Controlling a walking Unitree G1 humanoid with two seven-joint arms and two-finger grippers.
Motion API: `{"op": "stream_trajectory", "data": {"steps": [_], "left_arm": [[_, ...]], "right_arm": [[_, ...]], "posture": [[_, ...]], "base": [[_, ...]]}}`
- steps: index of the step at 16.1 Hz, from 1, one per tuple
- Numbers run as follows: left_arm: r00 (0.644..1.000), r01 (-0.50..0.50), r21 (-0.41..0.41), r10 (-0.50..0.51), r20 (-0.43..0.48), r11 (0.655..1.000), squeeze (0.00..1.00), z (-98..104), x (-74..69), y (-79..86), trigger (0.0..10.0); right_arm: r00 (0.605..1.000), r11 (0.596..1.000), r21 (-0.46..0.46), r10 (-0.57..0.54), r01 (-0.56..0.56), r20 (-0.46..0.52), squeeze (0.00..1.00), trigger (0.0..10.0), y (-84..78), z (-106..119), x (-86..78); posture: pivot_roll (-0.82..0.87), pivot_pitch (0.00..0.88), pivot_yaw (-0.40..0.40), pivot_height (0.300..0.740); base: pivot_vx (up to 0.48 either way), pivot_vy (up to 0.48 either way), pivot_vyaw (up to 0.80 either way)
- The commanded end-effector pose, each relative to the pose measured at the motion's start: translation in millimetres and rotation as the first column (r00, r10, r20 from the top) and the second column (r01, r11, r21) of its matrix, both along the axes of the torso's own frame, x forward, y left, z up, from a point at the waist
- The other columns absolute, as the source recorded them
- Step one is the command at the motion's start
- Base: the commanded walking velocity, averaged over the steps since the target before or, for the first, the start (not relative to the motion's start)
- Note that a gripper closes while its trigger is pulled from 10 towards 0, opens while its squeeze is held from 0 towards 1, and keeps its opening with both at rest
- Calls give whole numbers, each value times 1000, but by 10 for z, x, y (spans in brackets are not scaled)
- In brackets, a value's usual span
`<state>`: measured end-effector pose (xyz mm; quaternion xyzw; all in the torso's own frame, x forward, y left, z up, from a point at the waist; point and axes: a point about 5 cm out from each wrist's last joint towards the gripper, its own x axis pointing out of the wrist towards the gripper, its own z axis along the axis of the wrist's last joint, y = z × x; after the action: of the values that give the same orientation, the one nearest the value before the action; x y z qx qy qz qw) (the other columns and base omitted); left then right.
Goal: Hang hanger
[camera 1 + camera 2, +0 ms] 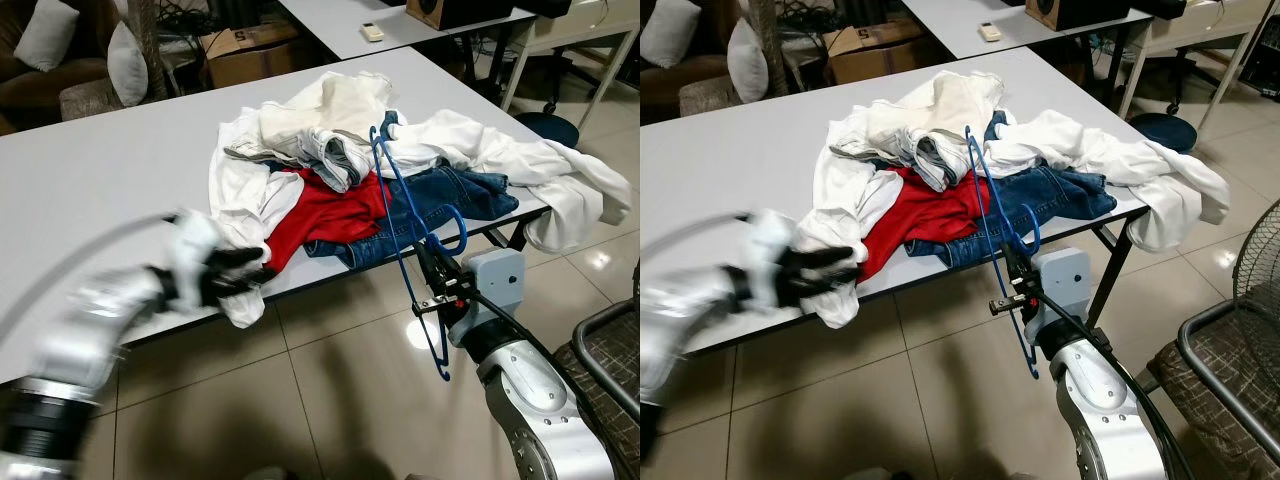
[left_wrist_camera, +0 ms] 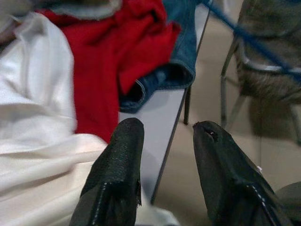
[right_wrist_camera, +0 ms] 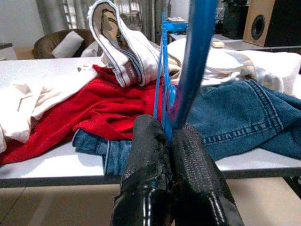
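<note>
- Blue plastic hanger is clamped in the right gripper, whose two black fingers are pressed together on one of its thin bars, as the right wrist view shows close up.
- Its long axis runs steeply up and away from those fingers: the upper end leans over the clothes on the desk, while the lower end hangs past the desk edge toward the tiled floor.
- Heaped on the desk are a red garment, blue jeans and several white clothes; the hanger's upper end rests against or just above them, and I cannot tell which.
- Off to the other side, the left gripper is at the near desk edge, its fingers spread with a clear gap between them and nothing held, just beside a white cloth draped over that edge.
- The right arm alone has the hanger, but my guess is the coming move falls to the left arm, at the white cloth by the desk edge, while the right arm holds the hanger still.
- No rail or hook can be made out from where I stand, so I would judge the hanging itself not yet started.
</note>
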<state>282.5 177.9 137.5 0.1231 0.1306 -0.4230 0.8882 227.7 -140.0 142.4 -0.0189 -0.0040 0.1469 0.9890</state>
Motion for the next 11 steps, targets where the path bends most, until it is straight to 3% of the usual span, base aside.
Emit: {"op": "stream_trajectory", "data": {"steps": [1, 4, 5, 6, 7, 8, 9, 10, 11], "left_arm": [[999, -45, 52, 44, 19, 998, 0, -33, 9, 40, 10000], [982, -160, 138, 144, 120, 977, 0, -135, 89, -29, 10000], [973, -192, 185, 163, 163, 964, 0, -146, 113, -15, 8980], [964, -219, 205, 179, 198, 954, 0, -143, 127, -2, 4980], [960, -230, 208, 186, 209, 951, 0, -144, 132, -3, 4980], [964, -213, 219, 167, 209, 952, 0, -169, 116, -25, 3529], [964, -210, 237, 159, 215, 949, 0, -213, 111, -33, 2824], [958, -223, 266, 160, 238, 938, 0, -246, 121, -20, 2784], [955, -229, 276, 161, 248, 933, 0, -257, 129, -14, 1490]], "right_arm": [[1000, 1000, 1, 1, -1, 23, 0, 10000, 9, 46, -11], [1000, 1000, -1, 4, -4, 21, 0, 10000, 14, 44, -4], [1000, 1000, -3, 6, -6, 21, 0, 10000, 16, 43, 2], [1000, 1000, -2, 5, -5, 22, 0, 10000, 17, 47, 3], [1000, 1000, -1, 5, -5, 23, 0, 10000, 17, 48, 4], [1000, 1000, -2, 5, -5, 22, 0, 10000, 16, 46, 2], [1000, 1000, -5, 6, -6, 23, 0, 10000, 14, 45, 5], [1000, 1000, -4, 6, -6, 23, 0, 10000, 12, 47, 8], [1000, 1000, -4, 5, -5, 25, 0, 10000, 12, 50, 11]], "posture": [[-89, 37, 129, 740], [-88, 39, 126, 740], [-90, 42, 126, 740], [-90, 42, 126, 740], [-90, 42, 127, 740], [-90, 43, 125, 740], [-91, 43, 125, 740], [-91, 43, 125, 740], [-92, 43, 125, 740]], "base": [[0, 0, 0], [0, 0, 0], [0, 0, 0], [0, 0, 0], [0, 0, 0], [0, 0, 0], [0, 0, 0], [0, 0, 0], [0, 0, 0]]}}
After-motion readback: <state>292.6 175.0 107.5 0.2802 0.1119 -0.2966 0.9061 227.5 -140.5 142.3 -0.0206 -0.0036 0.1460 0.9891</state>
